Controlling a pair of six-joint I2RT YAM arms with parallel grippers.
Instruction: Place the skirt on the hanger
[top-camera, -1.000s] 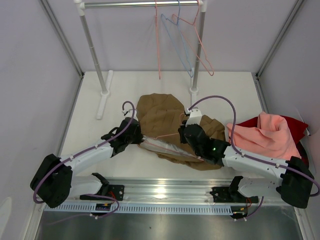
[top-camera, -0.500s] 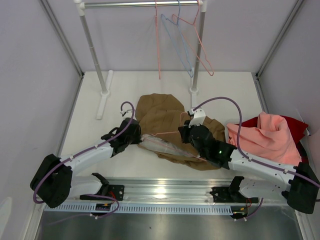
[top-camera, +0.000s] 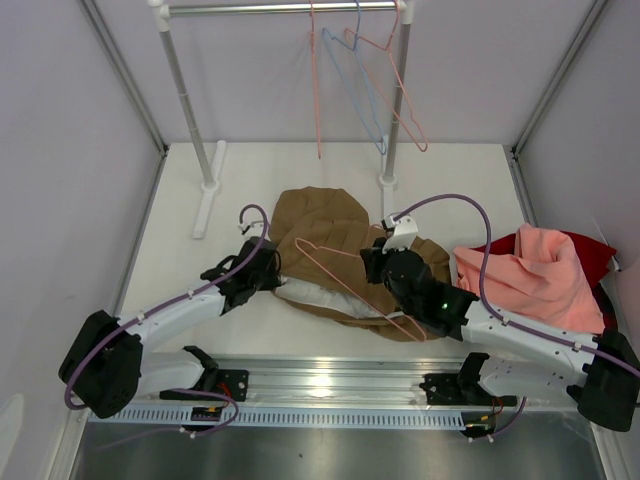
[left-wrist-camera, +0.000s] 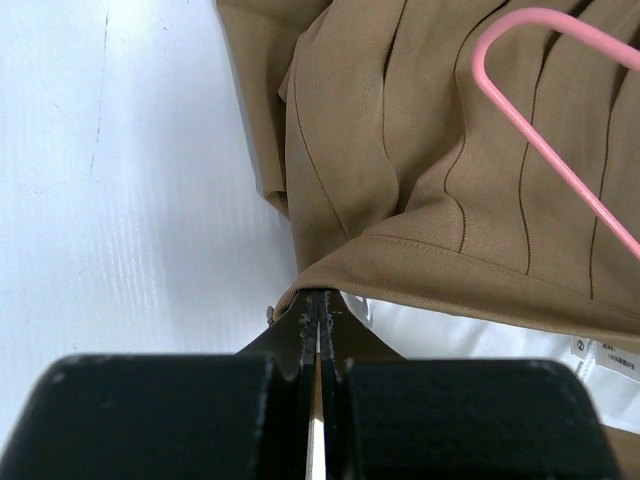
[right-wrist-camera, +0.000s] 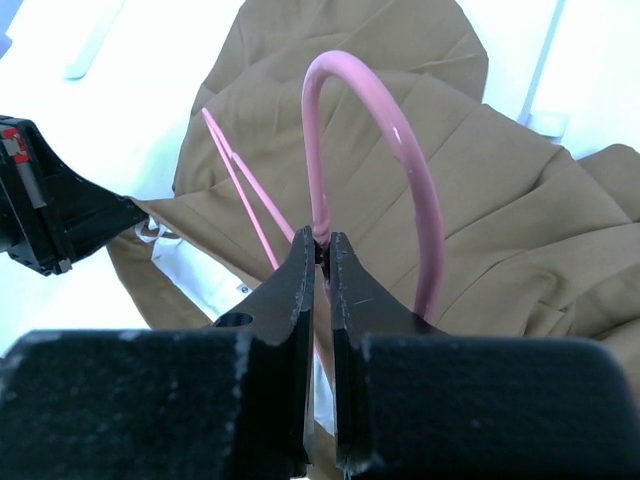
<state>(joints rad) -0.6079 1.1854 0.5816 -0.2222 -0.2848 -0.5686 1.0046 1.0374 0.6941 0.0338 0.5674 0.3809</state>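
Note:
The tan-brown skirt (top-camera: 325, 225) lies crumpled at the table's middle, its pale lining (top-camera: 320, 296) showing at the near edge. My left gripper (top-camera: 272, 277) is shut on the skirt's waistband edge (left-wrist-camera: 318, 298), with the lining (left-wrist-camera: 470, 335) just right of the pinch. My right gripper (top-camera: 372, 262) is shut on the neck of a salmon-pink hanger (top-camera: 350, 288). The hanger's triangle lies slantwise over the skirt's near part. In the right wrist view the hook (right-wrist-camera: 400, 150) arches above the gripper (right-wrist-camera: 322, 248) over the skirt (right-wrist-camera: 500, 180). The hanger wire also shows in the left wrist view (left-wrist-camera: 560, 160).
A clothes rack stands at the back, its post bases (top-camera: 210, 185) on the table, with pink wire hangers (top-camera: 405, 110) and a light blue one (top-camera: 362, 100) hanging on its rail. A salmon-pink cloth (top-camera: 530, 270) lies over a dark red cloth (top-camera: 592, 250) at the right.
My right gripper has risen slightly and turned. The hanger's triangle has swung out across the skirt's near part. Pale lining still shows at the waistband held by my left gripper.

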